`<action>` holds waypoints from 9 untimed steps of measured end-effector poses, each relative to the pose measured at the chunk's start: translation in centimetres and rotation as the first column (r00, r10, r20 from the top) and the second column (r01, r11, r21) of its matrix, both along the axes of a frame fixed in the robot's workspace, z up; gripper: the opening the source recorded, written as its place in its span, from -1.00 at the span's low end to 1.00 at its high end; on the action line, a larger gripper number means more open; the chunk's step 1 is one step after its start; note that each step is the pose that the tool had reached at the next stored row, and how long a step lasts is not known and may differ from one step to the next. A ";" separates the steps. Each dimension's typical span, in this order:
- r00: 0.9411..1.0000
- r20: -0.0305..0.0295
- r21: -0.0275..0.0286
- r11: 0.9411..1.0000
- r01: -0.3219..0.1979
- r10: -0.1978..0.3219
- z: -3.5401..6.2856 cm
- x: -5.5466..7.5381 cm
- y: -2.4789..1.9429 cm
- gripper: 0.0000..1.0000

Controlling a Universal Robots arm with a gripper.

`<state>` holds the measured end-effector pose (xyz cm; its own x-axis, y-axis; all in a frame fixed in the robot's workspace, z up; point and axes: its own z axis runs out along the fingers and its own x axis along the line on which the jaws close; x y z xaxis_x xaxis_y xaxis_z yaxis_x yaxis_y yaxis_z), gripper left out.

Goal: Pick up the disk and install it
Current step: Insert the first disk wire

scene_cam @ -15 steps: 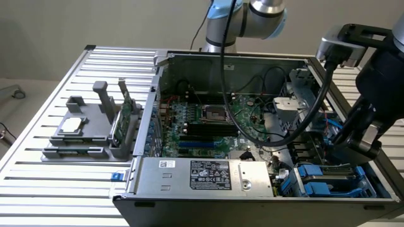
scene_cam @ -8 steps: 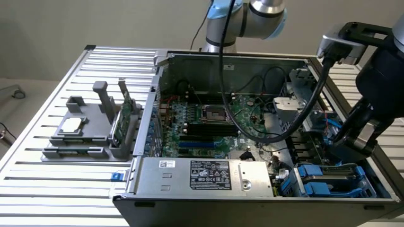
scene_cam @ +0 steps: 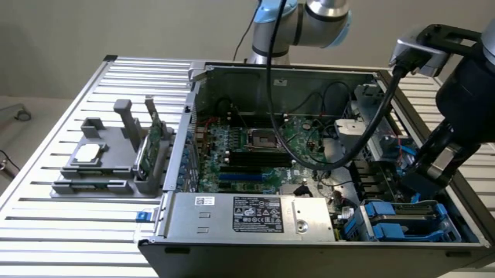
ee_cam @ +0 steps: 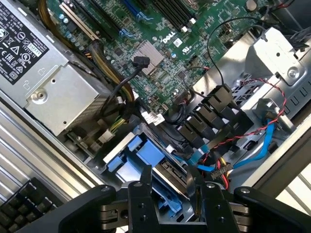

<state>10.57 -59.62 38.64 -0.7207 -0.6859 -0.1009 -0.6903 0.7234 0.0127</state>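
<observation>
No disk stands between my fingers; the blue drive bay shows through the gap. My gripper [ee_cam: 169, 188] is part open and holds nothing. In the exterior view the gripper [scene_cam: 421, 191] hangs low inside the open computer case [scene_cam: 201, 87], at that view's right, just above the blue drive bay [scene_cam: 406, 223]. My empty fingers are above the bay's blue plastic pieces [ee_cam: 129, 158].
The silver power supply [scene_cam: 247, 214] lies beside the bay, with the green motherboard [scene_cam: 263, 145] behind it. Red and blue cables [ee_cam: 252, 141] and black connectors [ee_cam: 209, 114] crowd the bay's far side. A grey fixture [scene_cam: 101, 168] with a chip and green card stands on the exterior view's left.
</observation>
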 end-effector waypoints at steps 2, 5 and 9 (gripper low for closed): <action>1.000 0.000 0.007 1.000 0.013 -0.013 0.00 0.1 0.00 -0.15; 1.000 0.000 0.015 1.000 0.022 -0.022 -0.01 0.3 0.02 -0.15; 1.000 0.000 0.018 1.000 0.023 -0.023 0.00 1.6 0.09 -0.15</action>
